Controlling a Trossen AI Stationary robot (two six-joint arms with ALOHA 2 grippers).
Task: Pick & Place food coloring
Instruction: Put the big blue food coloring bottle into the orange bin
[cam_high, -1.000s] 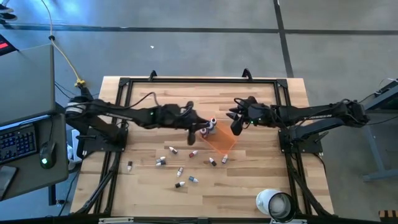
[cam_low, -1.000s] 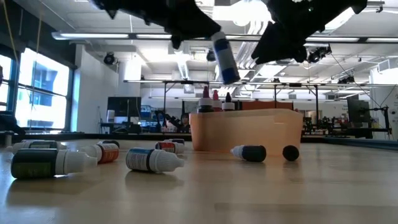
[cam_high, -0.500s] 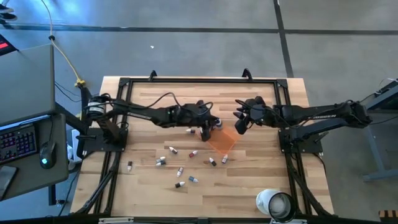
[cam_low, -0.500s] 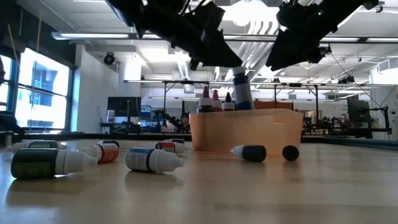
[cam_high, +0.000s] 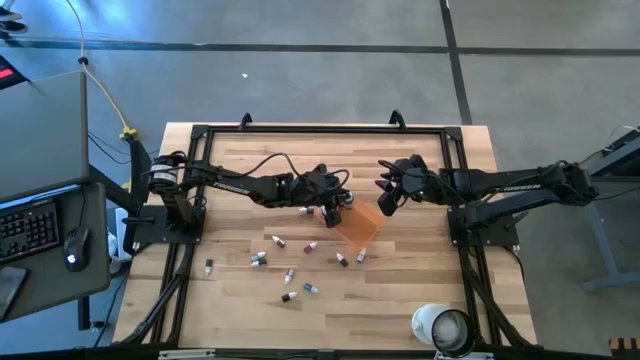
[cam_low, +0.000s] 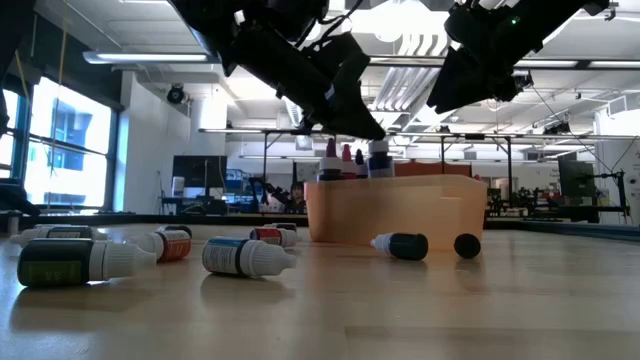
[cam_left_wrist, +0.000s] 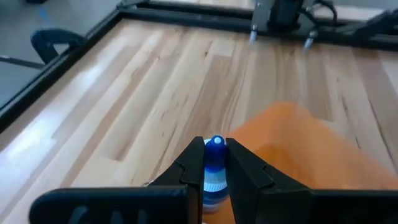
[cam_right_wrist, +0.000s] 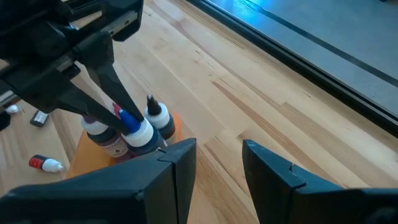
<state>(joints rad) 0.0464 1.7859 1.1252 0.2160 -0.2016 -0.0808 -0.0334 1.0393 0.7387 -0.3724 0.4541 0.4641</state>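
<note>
My left gripper (cam_high: 332, 205) is shut on a blue-capped food coloring bottle (cam_left_wrist: 214, 163) and stands over the left end of the translucent orange tray (cam_high: 360, 228). The bottle's lower part is inside the tray (cam_low: 400, 210). Other bottles (cam_right_wrist: 156, 116) stand upright in the tray beside it. Several more bottles lie on their sides on the table in front of the tray (cam_high: 290, 270), (cam_low: 245, 256). My right gripper (cam_right_wrist: 217, 163) hangs open above the table at the tray's far right side (cam_high: 386, 196), with nothing between its fingers. My left gripper pinches the bottle's blue cap (cam_left_wrist: 216, 145) between its two fingers. The fingers (cam_right_wrist: 115, 93) slant down from the table's left. The bottle hangs nearly upright below them, its body (cam_right_wrist: 148, 142) down inside the tray; the tray wall hides whether it touches the tray's floor.
A large white bucket (cam_high: 442, 328) stands at the near right corner. A black frame (cam_high: 300, 130) runs around the wooden table top. Bare wood lies beyond the tray toward the far edge and at the table's near left.
My left gripper has gone toward the table's right edge and down, tipping further downward, still shut on the bottle. The bottle has come from above the tray's left rim down into the tray and now stands more upright.
</note>
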